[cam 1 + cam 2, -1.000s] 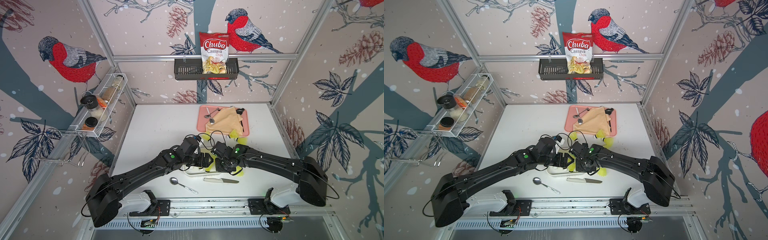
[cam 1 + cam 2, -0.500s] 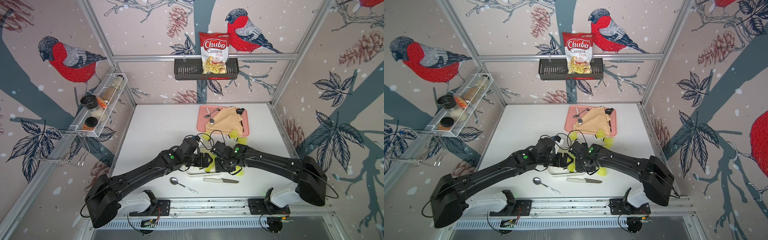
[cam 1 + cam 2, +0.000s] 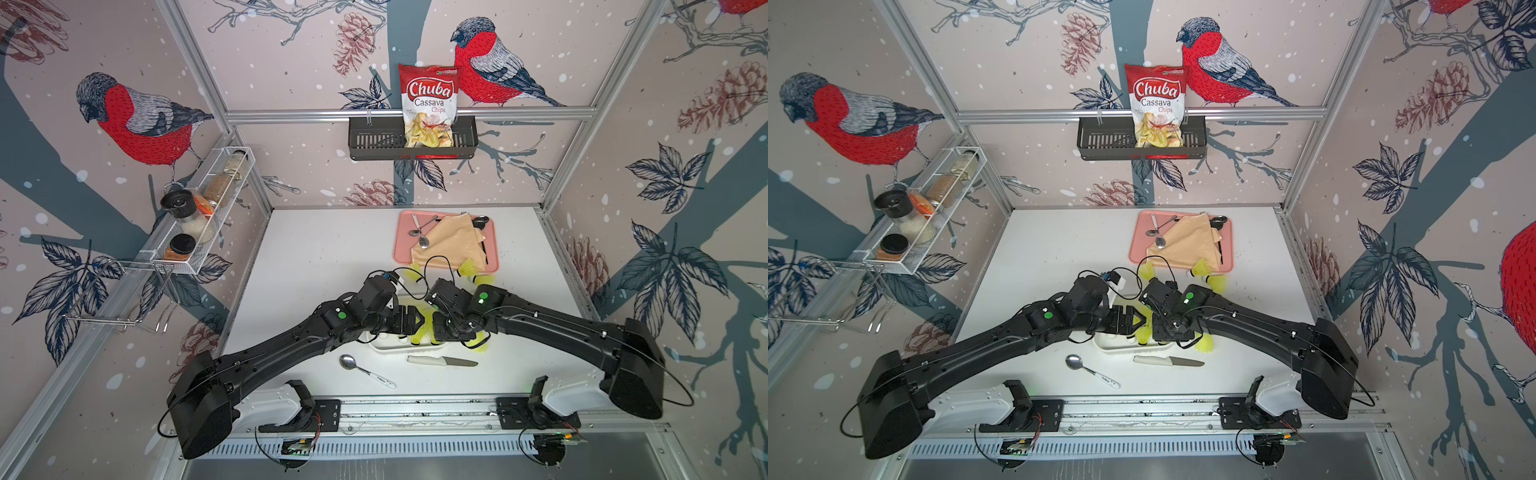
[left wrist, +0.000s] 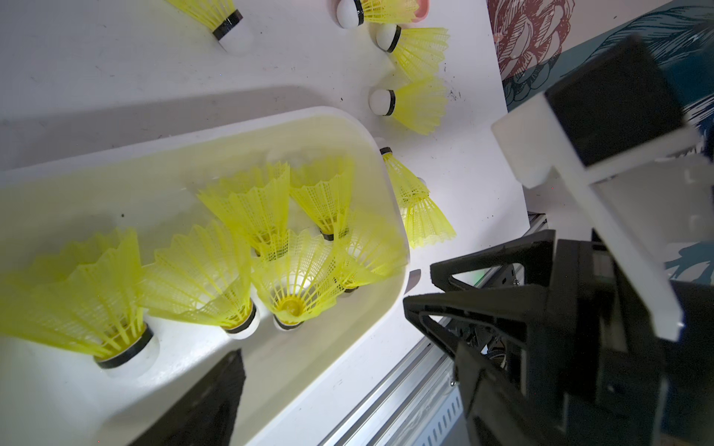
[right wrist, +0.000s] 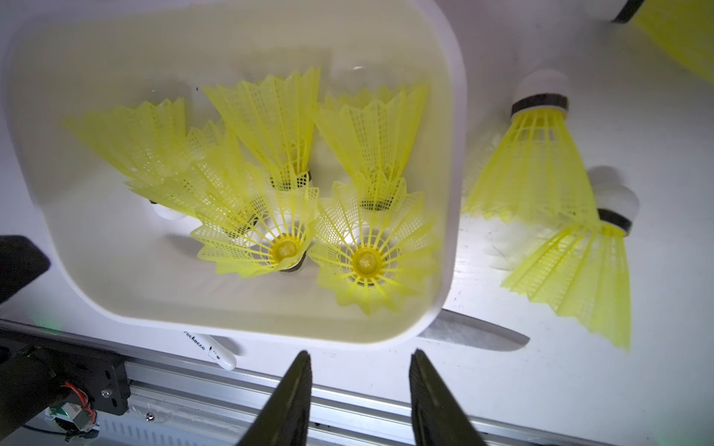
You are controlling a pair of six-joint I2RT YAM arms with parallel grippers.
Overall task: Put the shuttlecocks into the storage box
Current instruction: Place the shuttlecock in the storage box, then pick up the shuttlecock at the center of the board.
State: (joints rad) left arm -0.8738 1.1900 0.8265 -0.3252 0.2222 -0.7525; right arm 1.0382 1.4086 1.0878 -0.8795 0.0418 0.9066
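Hovering just short of the storage box, the right gripper has its two fingers parted a little, with nothing between them. The box's near rim lies straight ahead of those fingertips. Just beyond them, inside the box, several shuttlecocks stand skirts up, crowded together at that end. Two more shuttlecocks lie on the table outside the box, off to one side of the fingers, overlapping each other. A knife blade shows past the box corner nearest the fingertips. The left gripper faces the right one across the box. Both of its fingers show in the left wrist view, one of them above the box's inside. They are spread wide and grip nothing. Further loose shuttlecocks lie past the box's far rim from that finger, toward a pink tray.
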